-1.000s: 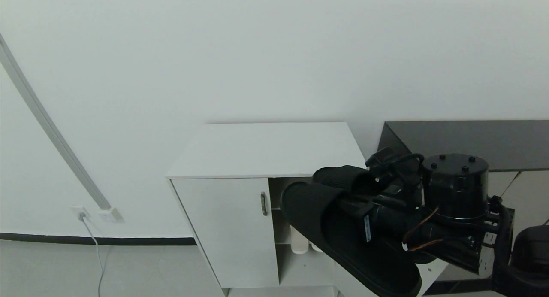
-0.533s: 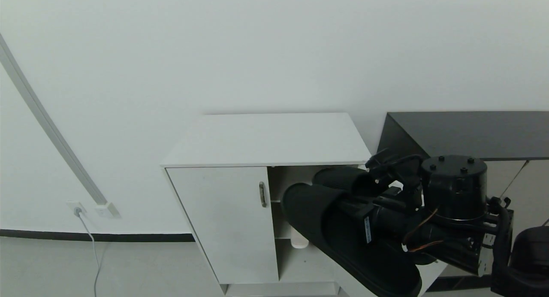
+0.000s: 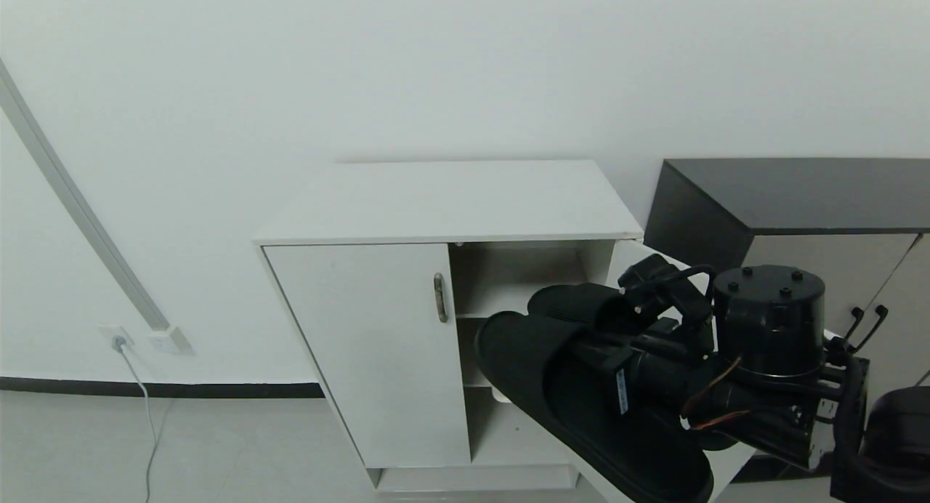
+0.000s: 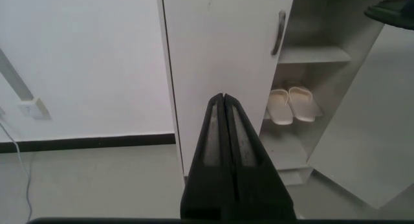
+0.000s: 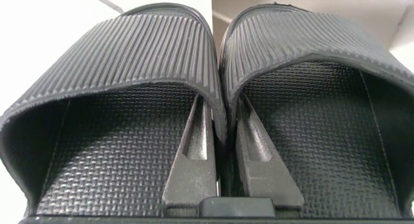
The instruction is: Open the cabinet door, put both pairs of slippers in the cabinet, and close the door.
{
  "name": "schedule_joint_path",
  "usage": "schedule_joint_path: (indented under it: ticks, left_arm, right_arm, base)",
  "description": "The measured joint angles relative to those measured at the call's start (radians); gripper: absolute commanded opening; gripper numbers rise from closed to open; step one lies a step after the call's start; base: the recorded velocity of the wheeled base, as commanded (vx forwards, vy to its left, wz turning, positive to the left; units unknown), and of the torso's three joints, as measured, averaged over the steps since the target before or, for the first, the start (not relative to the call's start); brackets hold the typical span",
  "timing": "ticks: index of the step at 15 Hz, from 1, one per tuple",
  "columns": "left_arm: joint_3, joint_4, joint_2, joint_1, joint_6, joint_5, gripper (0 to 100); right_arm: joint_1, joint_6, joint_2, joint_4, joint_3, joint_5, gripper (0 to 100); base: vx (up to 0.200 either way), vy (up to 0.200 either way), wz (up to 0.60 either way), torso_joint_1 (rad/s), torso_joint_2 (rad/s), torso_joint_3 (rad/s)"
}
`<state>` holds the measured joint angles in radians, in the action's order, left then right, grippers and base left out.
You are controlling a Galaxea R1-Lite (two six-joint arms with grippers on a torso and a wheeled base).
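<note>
Holding my right arm (image 3: 770,328) low before the open cabinet (image 3: 450,198), I see the right gripper (image 5: 221,120) clamped on the black slippers (image 3: 581,387), one finger under each strap, pinching their touching inner walls. A white sticker (image 3: 621,390) near it is too small to read. My left gripper (image 4: 224,104), fingers together, points at the closed door (image 4: 220,43); white slippers (image 4: 294,104) sit inside the cabinet.

Cabinet (image 3: 450,201) open on its right half, between shut left door (image 3: 370,350) and swung-out right door (image 4: 365,120) — white slippers (image 4: 294,104) lie below the upper shelf (image 4: 314,54).
</note>
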<state>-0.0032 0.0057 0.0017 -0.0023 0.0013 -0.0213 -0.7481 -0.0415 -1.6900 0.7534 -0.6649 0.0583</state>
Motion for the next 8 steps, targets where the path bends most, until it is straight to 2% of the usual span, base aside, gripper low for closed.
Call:
schedule_joint_path:
  ticks: [8]
  left_arm:
    - [0.000, 0.000, 0.000, 0.000, 0.000, 0.000, 0]
  right_arm:
    - [0.000, 0.019, -0.020, 0.025, 0.009, 0.000, 0]
  base:
    - [0.000, 0.000, 0.00, -0.179, 0.50, 0.328]
